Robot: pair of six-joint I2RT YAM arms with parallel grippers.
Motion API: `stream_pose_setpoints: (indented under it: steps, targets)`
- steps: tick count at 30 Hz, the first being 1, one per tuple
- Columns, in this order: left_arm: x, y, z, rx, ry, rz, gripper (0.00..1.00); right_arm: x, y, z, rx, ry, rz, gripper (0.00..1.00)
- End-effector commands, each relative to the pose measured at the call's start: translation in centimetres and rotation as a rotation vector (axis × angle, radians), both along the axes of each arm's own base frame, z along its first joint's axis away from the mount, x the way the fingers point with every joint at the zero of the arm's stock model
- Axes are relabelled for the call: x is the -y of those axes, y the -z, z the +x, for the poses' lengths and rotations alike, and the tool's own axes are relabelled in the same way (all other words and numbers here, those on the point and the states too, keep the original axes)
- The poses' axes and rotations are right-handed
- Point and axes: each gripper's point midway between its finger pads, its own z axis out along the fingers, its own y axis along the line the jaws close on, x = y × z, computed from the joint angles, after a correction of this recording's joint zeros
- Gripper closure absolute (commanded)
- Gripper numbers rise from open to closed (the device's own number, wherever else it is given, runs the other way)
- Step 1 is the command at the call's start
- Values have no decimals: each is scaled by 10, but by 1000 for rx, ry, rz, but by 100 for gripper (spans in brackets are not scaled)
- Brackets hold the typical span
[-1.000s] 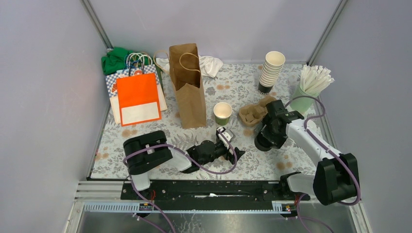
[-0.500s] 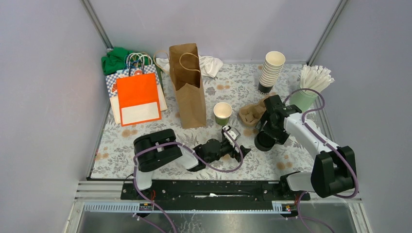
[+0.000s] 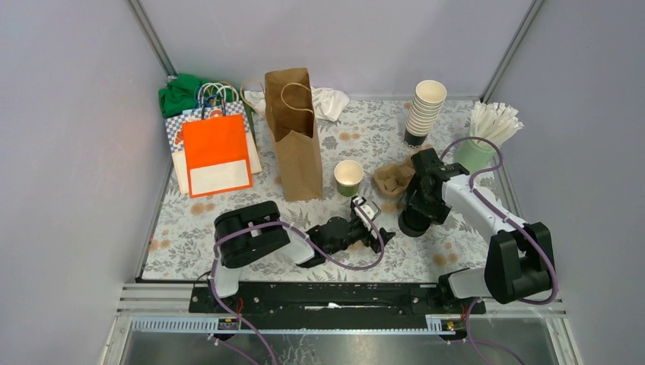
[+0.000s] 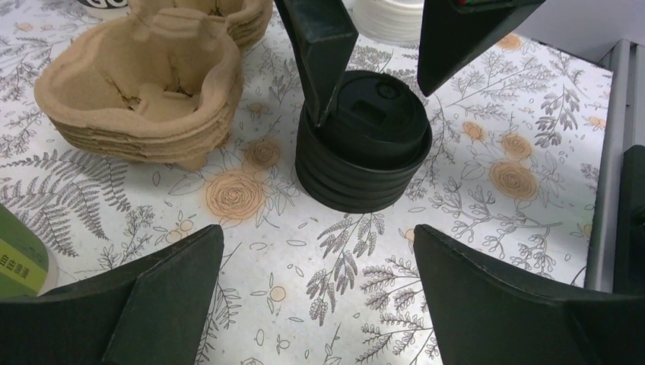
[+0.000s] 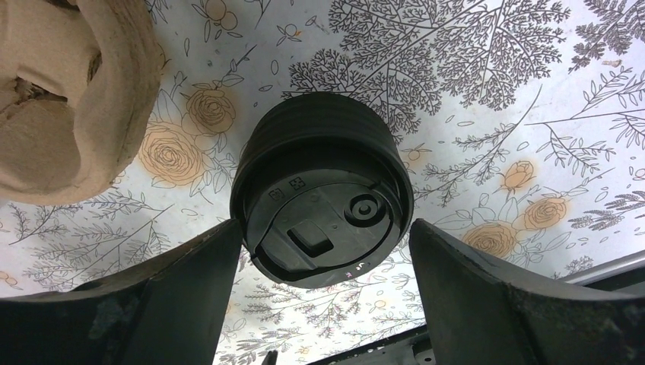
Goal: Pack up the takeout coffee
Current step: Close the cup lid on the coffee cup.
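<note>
A stack of round black lids (image 5: 323, 205) (image 4: 363, 156) stands on the flowered tablecloth. My right gripper (image 5: 325, 228) (image 3: 414, 214) hangs over it, open, with one finger close to each side of the top lid. That lid sits slightly askew on the stack. A dark-green paper cup (image 3: 348, 176) with a white inside stands uncovered near the middle; its side shows at the edge of the left wrist view (image 4: 19, 262). My left gripper (image 4: 317, 236) (image 3: 378, 232) lies low and open, empty, aimed at the lid stack a short way in front of it.
Nested brown cup carriers (image 3: 395, 179) (image 4: 144, 91) lie left of the lids. An upright brown paper bag (image 3: 293, 133) and an orange bag (image 3: 217, 152) stand left. Stacked cream cups (image 3: 424, 112) and a pale green cup of white sticks (image 3: 487, 141) stand behind. A metal rail (image 4: 612, 152) edges the table.
My left gripper has slid to the right along the table, closer to the lid stack. My right gripper has stayed over the lids, shifting slightly toward the back.
</note>
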Motion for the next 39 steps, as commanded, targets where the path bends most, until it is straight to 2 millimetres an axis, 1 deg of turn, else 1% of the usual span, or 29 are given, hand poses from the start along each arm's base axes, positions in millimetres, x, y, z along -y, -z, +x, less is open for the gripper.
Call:
stream_pose_setpoints:
  steps: [1,9,13,18,20,24,29,39]
  targets:
    - [11,-15,1,32,19,-46,1,-4,-1,6,13,-20,8,12]
    - [11,-14,1,39,20,-34,1,-8,4,8,8,-26,26,13]
    - [11,-10,1,39,24,-24,1,-8,6,6,4,-22,29,15]
    - [13,-9,1,41,26,-21,1,-8,8,3,-9,-21,27,11]
    - [13,-8,1,40,27,-21,1,-8,8,3,-7,-21,29,12]
    - [14,-8,0,42,32,-18,1,-9,1,3,0,-21,38,18]
    - [16,-6,1,45,38,-14,1,-8,-16,5,23,-15,34,24]
    - [18,-5,0,51,46,-10,1,-13,-27,6,27,-18,62,24]
